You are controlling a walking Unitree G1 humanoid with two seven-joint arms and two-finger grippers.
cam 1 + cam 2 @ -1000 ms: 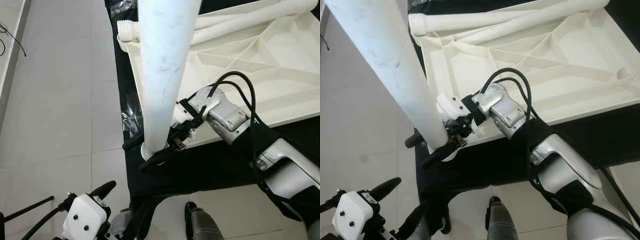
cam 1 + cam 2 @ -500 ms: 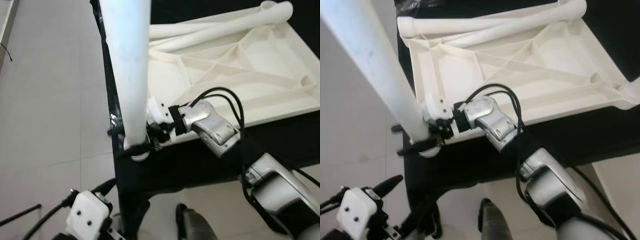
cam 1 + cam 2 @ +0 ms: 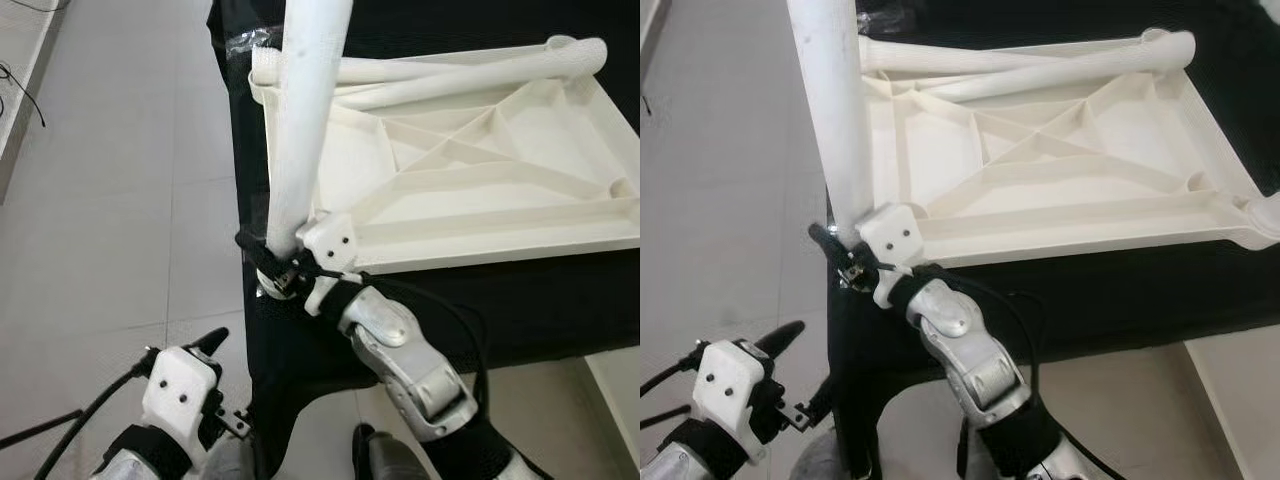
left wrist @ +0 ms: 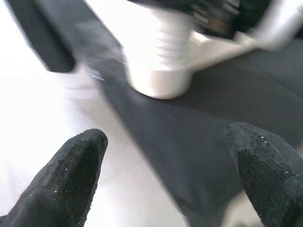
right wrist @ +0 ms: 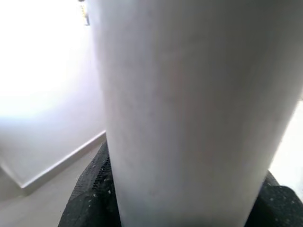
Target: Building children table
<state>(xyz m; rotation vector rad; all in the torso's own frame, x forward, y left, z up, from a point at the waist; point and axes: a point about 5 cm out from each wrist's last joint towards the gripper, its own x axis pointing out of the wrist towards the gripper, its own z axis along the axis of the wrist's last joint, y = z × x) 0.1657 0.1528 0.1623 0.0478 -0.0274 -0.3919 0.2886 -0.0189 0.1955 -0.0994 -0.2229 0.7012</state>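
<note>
While right gripper (image 3: 275, 262) clamps upright leg (image 3: 305, 110) base at tabletop (image 3: 480, 190) corner, left gripper (image 4: 165, 175) hangs open beside table edge.

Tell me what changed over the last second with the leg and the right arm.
The right gripper has swung its arm from beside the table leg to below it, and the leg now stands steeper. Its jaws stay clamped on the leg's lower end at the tabletop corner. The left gripper stays idle.

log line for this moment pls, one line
right gripper: shut on upright white plastic table leg | leg foot at corner of upturned white ribbed tabletop | left gripper: open, idle
</note>
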